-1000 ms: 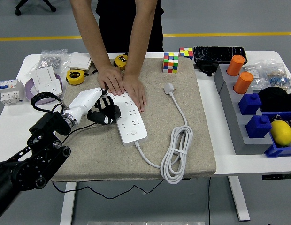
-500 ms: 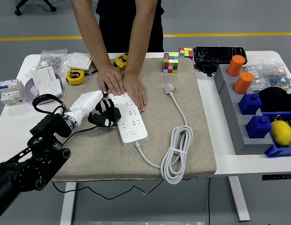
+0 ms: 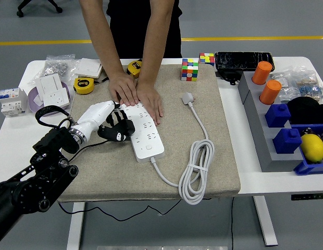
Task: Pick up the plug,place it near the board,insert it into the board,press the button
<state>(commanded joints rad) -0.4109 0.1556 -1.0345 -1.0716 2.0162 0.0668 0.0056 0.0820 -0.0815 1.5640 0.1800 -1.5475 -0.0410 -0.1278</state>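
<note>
A white power strip [image 3: 145, 133] lies on the beige mat [image 3: 203, 104], its button near the front end. A person's two hands [image 3: 135, 92] press down on its far end. My left hand [image 3: 117, 127] rests at the strip's left edge, black fingers curled against it, with a small black plug seemingly under them; I cannot tell how it sits. A white plug [image 3: 188, 97] lies loose on the mat to the right, its white cord [image 3: 195, 169] coiled near the front. My right hand is out of view.
Tape measures [image 3: 84, 85], wall sockets [image 3: 51, 87] and a breaker [image 3: 10, 100] lie at the left. Rubik's cubes [image 3: 189, 69] and a black case [image 3: 243, 60] sit at the back. A grey rack [image 3: 268, 130] with orange and blue pieces stands at the right.
My left hand has stayed in about the same place at the strip's edge. The person's hands and the white plug have not moved.
</note>
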